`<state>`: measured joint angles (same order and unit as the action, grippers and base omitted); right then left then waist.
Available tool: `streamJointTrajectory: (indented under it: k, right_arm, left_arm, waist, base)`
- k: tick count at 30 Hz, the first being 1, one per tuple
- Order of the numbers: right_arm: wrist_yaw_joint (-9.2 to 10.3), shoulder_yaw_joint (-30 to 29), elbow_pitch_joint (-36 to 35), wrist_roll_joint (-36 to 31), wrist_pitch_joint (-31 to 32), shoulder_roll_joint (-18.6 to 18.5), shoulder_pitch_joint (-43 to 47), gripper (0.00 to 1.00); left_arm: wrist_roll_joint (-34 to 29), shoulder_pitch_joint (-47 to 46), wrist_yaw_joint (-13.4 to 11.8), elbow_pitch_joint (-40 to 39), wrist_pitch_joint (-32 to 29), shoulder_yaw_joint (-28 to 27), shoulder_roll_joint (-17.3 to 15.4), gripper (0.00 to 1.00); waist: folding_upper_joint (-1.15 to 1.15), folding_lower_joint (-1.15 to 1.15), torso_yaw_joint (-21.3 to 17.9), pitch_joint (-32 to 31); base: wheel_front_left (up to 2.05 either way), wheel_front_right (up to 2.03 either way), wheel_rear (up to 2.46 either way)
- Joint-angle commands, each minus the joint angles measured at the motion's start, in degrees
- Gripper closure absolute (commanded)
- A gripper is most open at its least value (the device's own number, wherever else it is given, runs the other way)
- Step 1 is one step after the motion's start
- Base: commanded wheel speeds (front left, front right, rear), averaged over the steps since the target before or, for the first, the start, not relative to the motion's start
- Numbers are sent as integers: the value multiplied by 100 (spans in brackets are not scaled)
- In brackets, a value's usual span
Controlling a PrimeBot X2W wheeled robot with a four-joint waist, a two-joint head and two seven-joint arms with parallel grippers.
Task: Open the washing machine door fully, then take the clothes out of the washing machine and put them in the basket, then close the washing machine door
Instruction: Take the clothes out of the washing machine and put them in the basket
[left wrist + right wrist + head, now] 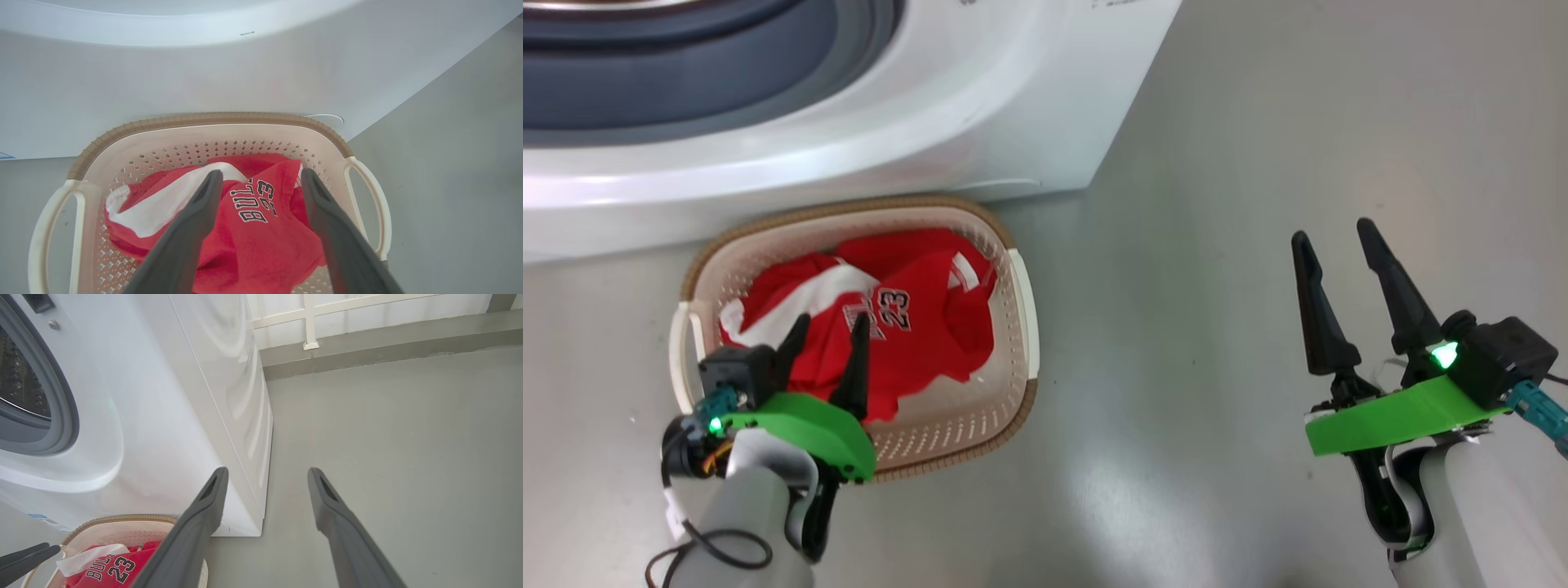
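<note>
Clothes (931,327) heaped in basket (890,202), back rim just beside washing machine (931,122). Left gripper (832,320) over basket, fingers apart, empty. Right gripper (1331,230) well right of basket, fingers apart, open floor (1217,163) around.

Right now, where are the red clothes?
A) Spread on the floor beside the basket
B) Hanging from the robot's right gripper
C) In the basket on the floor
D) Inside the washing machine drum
C: the red clothes lie bunched inside the basket in front of the washing machine, and the left gripper hovers open over them.
</note>
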<state>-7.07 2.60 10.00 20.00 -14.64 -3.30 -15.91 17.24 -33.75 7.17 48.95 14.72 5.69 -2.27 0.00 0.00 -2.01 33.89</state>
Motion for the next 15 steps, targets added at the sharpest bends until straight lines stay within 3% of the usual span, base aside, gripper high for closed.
streamJointTrajectory:
  k: [1, 15]
  right_arm:
    - [-42, 139, -80, -2, -36, -27, 164, 0]
    - [-42, 172, 96, 93, -36, -198, 522, 0]
  left_arm:
    - [4, 268, 32, -146, 28, -177, -140, 0]
    - [-120, 889, 32, -1097, 28, -371, -158, 0]
  waist:
    - [0, 0, 27, -235]
    - [0, 0, 175, -1175]
  base:
    - [0, 0, 0]
    - [0, 0, 0]
